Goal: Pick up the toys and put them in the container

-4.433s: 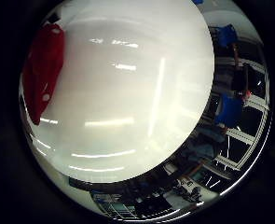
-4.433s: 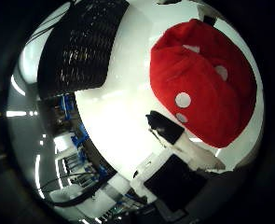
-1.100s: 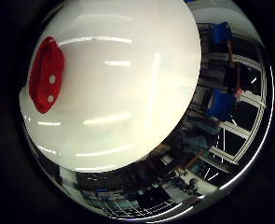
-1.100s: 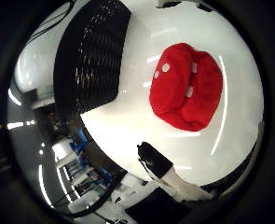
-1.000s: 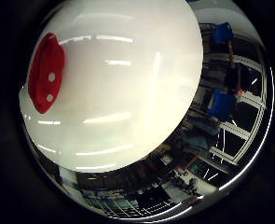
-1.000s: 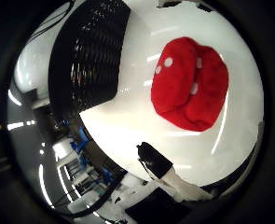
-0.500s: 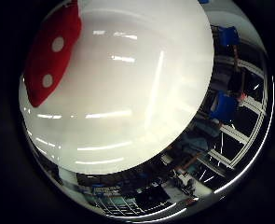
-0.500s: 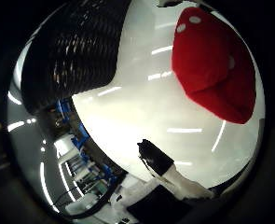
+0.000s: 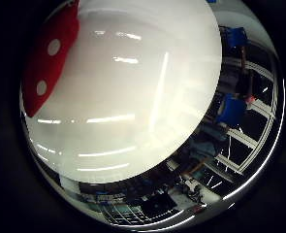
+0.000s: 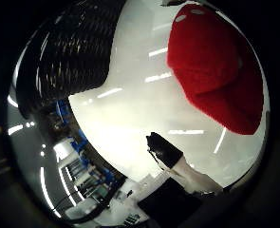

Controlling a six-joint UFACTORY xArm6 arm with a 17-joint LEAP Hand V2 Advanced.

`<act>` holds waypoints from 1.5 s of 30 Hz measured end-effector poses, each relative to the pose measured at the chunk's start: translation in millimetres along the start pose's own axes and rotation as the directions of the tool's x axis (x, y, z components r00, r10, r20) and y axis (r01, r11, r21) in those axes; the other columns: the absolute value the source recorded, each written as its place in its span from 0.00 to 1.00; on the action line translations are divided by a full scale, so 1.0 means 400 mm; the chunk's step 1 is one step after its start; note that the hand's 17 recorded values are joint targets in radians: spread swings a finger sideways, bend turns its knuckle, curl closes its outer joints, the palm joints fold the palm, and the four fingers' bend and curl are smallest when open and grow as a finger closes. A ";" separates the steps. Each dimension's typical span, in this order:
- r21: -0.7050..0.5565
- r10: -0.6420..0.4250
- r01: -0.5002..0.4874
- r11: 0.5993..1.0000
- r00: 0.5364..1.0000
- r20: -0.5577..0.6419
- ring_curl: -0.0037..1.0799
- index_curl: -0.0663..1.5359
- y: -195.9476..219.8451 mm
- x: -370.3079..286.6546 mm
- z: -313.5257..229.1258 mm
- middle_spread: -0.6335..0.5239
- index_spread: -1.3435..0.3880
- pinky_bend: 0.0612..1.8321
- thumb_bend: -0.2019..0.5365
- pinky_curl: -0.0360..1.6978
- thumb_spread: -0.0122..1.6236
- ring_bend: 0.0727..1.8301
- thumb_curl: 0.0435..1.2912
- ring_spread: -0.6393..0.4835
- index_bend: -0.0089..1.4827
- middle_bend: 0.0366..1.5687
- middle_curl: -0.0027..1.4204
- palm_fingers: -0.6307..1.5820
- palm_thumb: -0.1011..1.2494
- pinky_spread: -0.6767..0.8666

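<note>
White table [image 9: 147, 121] | red spotted toy [image 10: 215, 71] lying beside black mesh container [image 10: 73, 52]

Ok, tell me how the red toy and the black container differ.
The red toy is soft, fuzzy and white-spotted; the black container is a rigid mesh basket. The toy is red, while the container looks perforated and dark. Both rest on the white table, apart from each other.
</note>
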State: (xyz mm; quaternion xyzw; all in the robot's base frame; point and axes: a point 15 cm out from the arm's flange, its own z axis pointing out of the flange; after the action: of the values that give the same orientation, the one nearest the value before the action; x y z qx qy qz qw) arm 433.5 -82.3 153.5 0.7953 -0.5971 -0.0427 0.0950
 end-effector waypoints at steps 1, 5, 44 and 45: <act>0.005 0.001 -0.001 1.000 1.000 -0.002 0.26 0.20 -0.003 0.002 -0.001 0.59 0.63 0.21 0.24 0.19 0.65 0.13 0.21 0.75 0.10 0.14 0.25 0.36 0.52 0.73; 0.002 0.008 -0.008 1.000 1.000 0.000 0.29 0.19 -0.002 0.003 0.003 0.50 0.65 0.22 0.24 0.19 0.66 0.21 0.22 0.67 0.09 0.19 0.27 0.42 0.53 0.70; 0.135 0.047 -0.043 0.990 0.998 -0.031 0.87 0.72 0.240 -0.065 -0.422 0.21 0.55 0.79 0.25 0.64 0.56 0.78 0.48 0.31 0.69 0.75 0.88 0.63 0.88 0.32; 0.147 0.033 -0.028 0.989 0.999 -0.032 0.87 0.73 0.249 -0.086 -0.453 0.21 0.55 0.79 0.25 0.64 0.56 0.78 0.48 0.31 0.69 0.75 0.88 0.63 0.88 0.33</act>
State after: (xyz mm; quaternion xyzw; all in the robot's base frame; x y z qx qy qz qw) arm 362.9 -57.9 349.4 0.7915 -0.6091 0.0164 0.0475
